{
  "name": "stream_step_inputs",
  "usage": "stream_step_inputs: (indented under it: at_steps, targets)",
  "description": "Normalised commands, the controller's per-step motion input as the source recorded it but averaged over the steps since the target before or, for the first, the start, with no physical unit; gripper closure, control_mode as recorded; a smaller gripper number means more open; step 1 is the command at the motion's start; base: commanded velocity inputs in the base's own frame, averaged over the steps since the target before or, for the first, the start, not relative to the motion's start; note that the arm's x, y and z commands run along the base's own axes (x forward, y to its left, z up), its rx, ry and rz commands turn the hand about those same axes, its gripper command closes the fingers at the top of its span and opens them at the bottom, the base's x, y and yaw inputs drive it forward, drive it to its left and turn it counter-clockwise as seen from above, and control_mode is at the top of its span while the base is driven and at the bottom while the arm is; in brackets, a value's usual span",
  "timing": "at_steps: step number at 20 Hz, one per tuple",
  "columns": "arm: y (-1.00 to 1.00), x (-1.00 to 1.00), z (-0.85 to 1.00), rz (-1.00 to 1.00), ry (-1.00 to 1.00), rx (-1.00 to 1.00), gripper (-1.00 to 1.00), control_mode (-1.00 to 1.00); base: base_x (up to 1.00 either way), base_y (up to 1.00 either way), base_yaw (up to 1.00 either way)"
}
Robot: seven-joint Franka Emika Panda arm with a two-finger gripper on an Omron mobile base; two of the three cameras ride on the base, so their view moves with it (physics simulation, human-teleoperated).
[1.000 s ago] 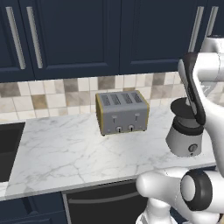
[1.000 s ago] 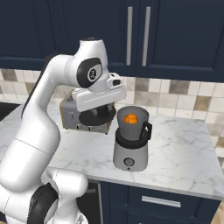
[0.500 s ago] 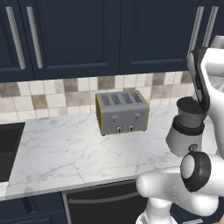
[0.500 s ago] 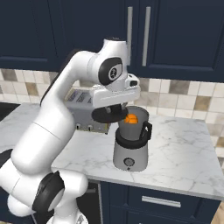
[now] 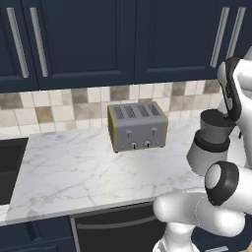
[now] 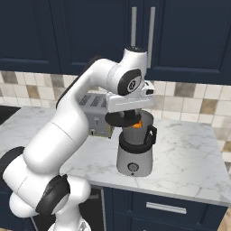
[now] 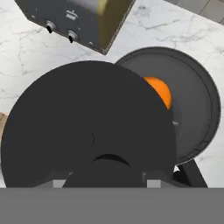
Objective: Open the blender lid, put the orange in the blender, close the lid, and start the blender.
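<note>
the orange (image 7: 158,89) already lies inside the blender (image 6: 134,153) jar, so the first two steps look done: the jar's mouth is uncovered and the fruit is in. what is left, by my reading, is closing the jar and starting the machine.

the pincer (image 6: 122,115) carries the blender lid (image 7: 87,140). in the hand view the black disc hangs directly under the pincer and the fingertips show in front of it, one on either side of its knob; since the lid hangs in the air under the hand with nothing else holding it, i judge the pincer closed on the lid's centre knob. in the right base view the lid sits just below the hand, slightly above the jar's rim and overlapping its nearer edge.

the lid is not yet centred. in the hand view the jar's mouth lies off to one side of the lid, partly uncovered, with the orange showing past the lid's edge. the lid needs to slide across over the mouth and then go down onto the rim.

the small round knob (image 6: 132,167) on the blender's front, well below the pincer, looks untouched. the toaster (image 5: 137,126) stands on the tabletop (image 5: 74,167) beyond the pincer, apart from the blender.
</note>
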Motion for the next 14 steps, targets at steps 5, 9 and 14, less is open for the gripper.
stream_step_inputs:
  at_steps: [5, 9, 14]
  targets:
    - [-0.3, 0.15, -0.14, -0.04, -0.09, 0.04, 1.0, -1.0, 0.0, 0.0, 0.0]
    - [-0.24, 0.02, -0.02, -0.01, -0.12, 0.05, 1.0, -1.0, 0.0, 0.0, 0.0]
    - [-0.06, 0.13, 0.0, 0.0, -0.06, 0.03, 1.0, -1.0, 0.0, 0.0, 0.0]
